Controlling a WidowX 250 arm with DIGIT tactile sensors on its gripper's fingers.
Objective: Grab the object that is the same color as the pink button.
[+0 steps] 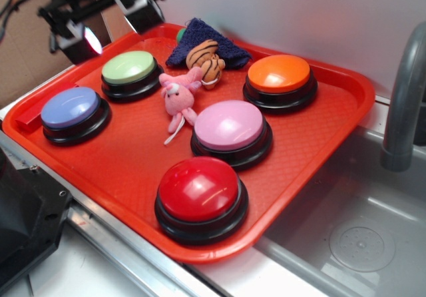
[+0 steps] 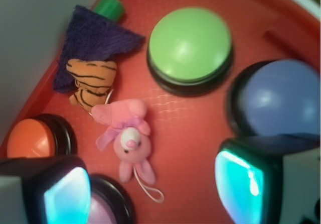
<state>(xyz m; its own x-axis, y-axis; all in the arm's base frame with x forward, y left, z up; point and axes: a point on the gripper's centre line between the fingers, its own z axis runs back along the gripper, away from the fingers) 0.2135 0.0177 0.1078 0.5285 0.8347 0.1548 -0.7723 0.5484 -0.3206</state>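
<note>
The gripper (image 2: 150, 189) hangs above the tray with jaws apart and empty; the pink plush bunny (image 2: 128, 136) lies ungrabbed beside the pink button (image 1: 229, 125).

Tray (image 1: 133, 157): red. Buttons, black bases: pink button (image 1: 228, 124), red (image 1: 200, 188), orange (image 1: 279, 72), green (image 1: 129, 66), lavender-blue (image 1: 70, 106). Bunny (image 1: 178, 97): pink. Plush toy (image 1: 204, 58): orange-and-brown striped. Cloth (image 1: 200, 34): dark blue.

Pink bunny (image 1: 180, 98) lies on red tray (image 1: 126, 157), just beside pink button (image 1: 229, 126).
</note>
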